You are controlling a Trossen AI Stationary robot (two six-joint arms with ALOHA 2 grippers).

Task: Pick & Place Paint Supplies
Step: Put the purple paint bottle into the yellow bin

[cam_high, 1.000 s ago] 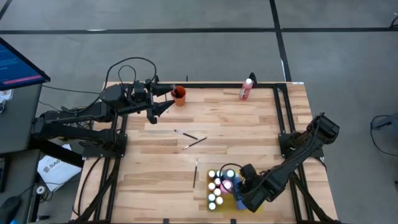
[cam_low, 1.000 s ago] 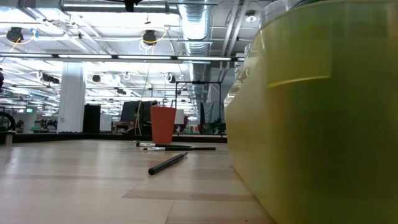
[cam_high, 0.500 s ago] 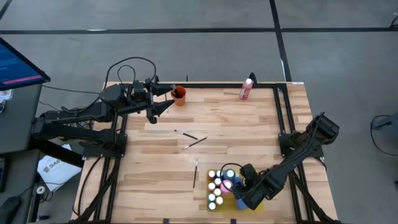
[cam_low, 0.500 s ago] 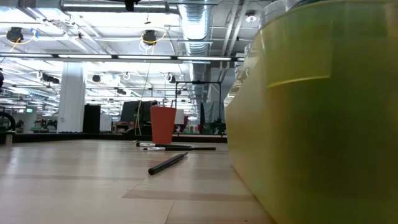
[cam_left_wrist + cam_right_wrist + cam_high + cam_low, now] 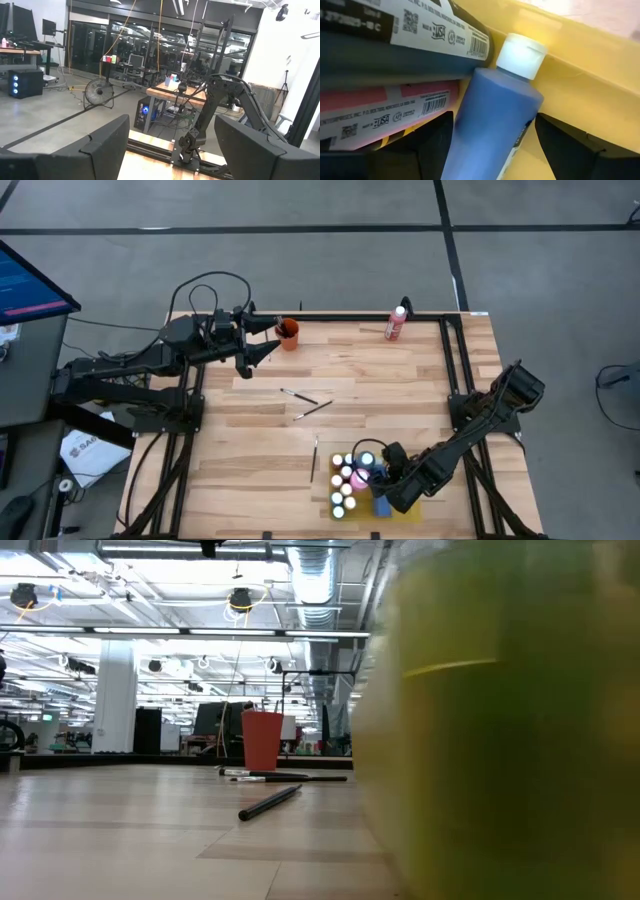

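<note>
My right pincer (image 5: 380, 498) stands wide over the tray (image 5: 580, 75), astride a leaning blue bottle (image 5: 492, 122). My left pincer (image 5: 272, 338), also wide, waits beside the cup (image 5: 288, 333).

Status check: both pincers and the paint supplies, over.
Left pincer open, idle by orange cup. Right pincer open over blue bottle lying in yellow tray. Three brushes and pink bottle still out.

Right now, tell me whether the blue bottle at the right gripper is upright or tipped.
Tipped. In the right wrist view the blue bottle lies on its side in the yellow tray, between the open right gripper's fingers, cap on.
</note>
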